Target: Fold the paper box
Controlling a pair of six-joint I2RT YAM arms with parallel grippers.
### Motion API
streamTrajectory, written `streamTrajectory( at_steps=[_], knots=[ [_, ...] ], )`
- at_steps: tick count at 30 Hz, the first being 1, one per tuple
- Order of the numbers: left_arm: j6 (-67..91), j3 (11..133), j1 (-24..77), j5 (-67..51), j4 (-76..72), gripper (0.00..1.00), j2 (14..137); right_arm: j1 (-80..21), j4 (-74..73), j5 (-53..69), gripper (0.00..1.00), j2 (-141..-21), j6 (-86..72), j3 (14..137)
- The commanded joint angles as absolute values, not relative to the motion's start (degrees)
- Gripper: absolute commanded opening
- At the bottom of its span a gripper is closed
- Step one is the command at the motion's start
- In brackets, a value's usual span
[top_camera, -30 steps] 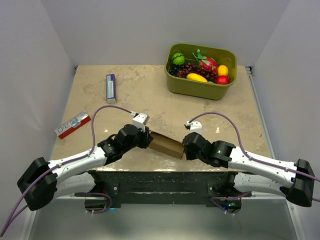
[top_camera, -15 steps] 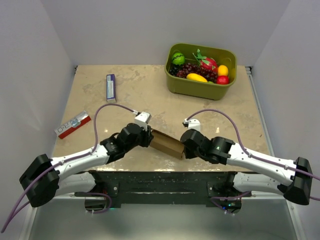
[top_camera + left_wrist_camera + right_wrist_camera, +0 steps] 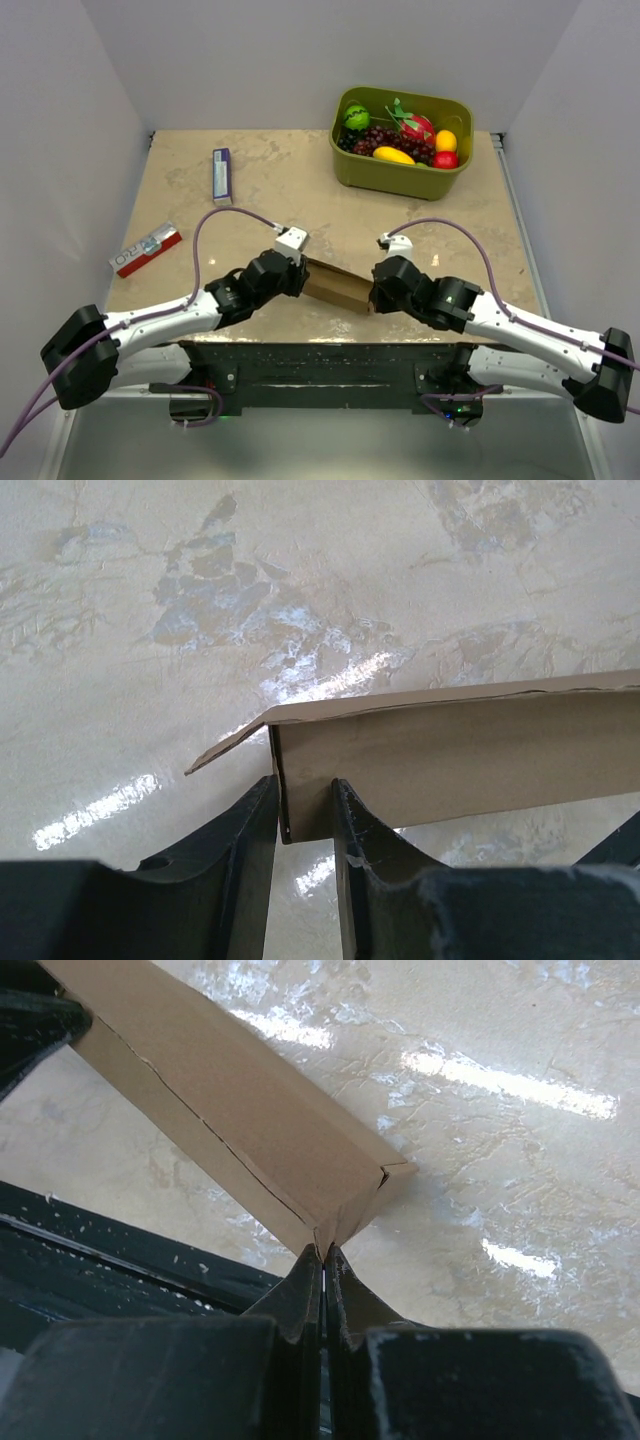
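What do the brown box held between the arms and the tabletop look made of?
The paper box: thin brown cardboard, matte, with raw cut edges and creased folds. The tabletop: likely polished stone or marble-look laminate, beige and veined, glossy with bright reflections.

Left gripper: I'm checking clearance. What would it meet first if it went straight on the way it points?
The paper box clamped in the left gripper itself; beyond, the bare tabletop.
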State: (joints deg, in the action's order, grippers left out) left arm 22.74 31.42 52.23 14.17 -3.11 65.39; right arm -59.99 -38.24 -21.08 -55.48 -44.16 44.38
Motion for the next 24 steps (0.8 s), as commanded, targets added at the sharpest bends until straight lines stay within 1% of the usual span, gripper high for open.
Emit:
streamTrajectory(
  at_steps=[1,9,24],
  knots=[
    [19.34,32.08,54.58,15.38,-0.18,0.32,67.23,-57.92,-31.47,-20.13,0.0,-52.74,-45.35,42.89],
    [18.11,32.96,57.3,18.19,-0.09,0.32,69.78,-56.08,-29.36,-19.69,0.0,-51.24,-45.97,39.99],
    [17.23,33.31,59.33,20.39,-0.09,0.31,72.07,-54.14,-28.83,-23.99,0.0,-45.18,-47.9,37.18]
  ],
)
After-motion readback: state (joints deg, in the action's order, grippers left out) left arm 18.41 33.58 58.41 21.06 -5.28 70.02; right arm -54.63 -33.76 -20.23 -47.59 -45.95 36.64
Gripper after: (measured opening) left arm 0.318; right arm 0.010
